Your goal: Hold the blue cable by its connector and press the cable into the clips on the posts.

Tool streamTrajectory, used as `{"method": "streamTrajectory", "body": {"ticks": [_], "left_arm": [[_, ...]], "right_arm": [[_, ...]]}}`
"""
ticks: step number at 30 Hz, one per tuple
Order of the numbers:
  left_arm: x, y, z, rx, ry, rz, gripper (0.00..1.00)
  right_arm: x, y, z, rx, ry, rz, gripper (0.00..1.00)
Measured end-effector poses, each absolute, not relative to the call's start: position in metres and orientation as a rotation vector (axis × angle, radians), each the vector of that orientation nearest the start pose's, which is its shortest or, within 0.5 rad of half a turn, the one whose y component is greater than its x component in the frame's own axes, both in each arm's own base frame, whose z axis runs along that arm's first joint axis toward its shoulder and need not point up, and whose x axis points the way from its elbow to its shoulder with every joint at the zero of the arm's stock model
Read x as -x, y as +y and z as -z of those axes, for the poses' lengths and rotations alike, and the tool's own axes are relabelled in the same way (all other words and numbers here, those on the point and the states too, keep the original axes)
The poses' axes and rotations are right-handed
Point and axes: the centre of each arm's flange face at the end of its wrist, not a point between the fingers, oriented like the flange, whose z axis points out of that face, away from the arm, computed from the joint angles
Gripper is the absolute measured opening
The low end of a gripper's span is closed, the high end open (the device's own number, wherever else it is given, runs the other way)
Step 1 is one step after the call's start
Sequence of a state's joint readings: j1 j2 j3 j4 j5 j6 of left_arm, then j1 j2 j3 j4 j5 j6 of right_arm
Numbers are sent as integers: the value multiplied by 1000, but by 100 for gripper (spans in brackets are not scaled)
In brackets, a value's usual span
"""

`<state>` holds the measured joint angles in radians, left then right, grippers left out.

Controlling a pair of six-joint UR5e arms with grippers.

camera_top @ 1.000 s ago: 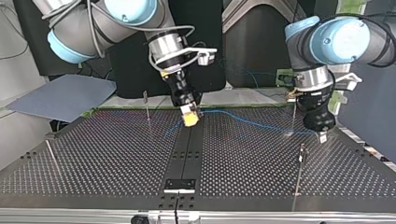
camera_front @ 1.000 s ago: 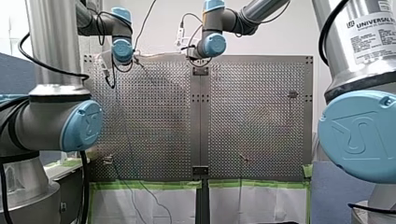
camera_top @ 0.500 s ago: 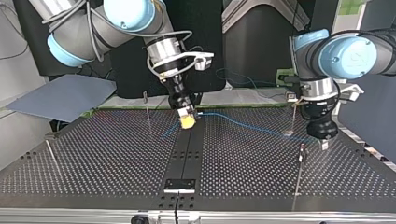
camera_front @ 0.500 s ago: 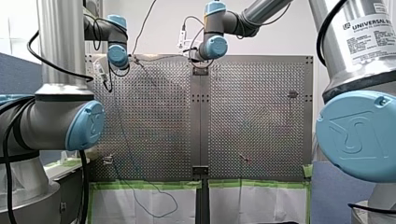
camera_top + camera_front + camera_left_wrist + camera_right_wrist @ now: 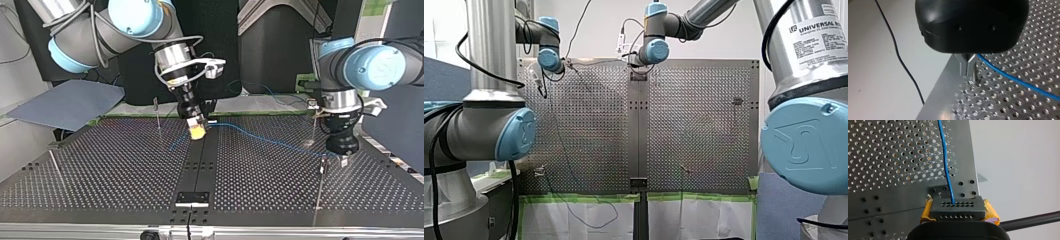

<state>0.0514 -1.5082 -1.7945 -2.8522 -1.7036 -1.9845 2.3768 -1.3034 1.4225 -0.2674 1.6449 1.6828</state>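
Note:
In the top view my right gripper [image 5: 196,131], with yellow pads, is shut on a dark connector block [image 5: 957,208] low over the table's black centre strip. The blue cable [image 5: 270,140] leaves the connector and runs in a slack curve above the perforated table [image 5: 100,170] to my left gripper [image 5: 344,159] at that view's right. In the left wrist view the thin metal fingers [image 5: 965,70] are pressed together just over the table's edge, and the blue cable [image 5: 1010,78] comes out beside them. A thin post [image 5: 320,185] with a clip stands right beside my left gripper.
More thin posts stand at the back [image 5: 157,114], at the top view's left [image 5: 56,167] and behind my left gripper [image 5: 313,125]. Loose cable [image 5: 561,150] crosses the table and hangs in a loop over its green-taped edge [image 5: 584,198]. A grey-blue panel [image 5: 65,102] lies beyond the table.
My right gripper has drifted to the top view's left with the connector. My left gripper has come down closer to the post beside it. The hanging loop has shifted.

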Motion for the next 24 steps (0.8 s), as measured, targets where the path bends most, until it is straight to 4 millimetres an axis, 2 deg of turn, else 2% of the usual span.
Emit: {"method": "streamTrajectory", "body": {"ticks": [16,24], "left_arm": [[-485,-85,-438,449,1355,218,0],[-501,-80,-425,462,1370,244,0]], "right_arm": [[-525,-346,-438,-1560,-829,-1895,0],[-526,-361,-415,-1587,-853,-1855,0]]}}
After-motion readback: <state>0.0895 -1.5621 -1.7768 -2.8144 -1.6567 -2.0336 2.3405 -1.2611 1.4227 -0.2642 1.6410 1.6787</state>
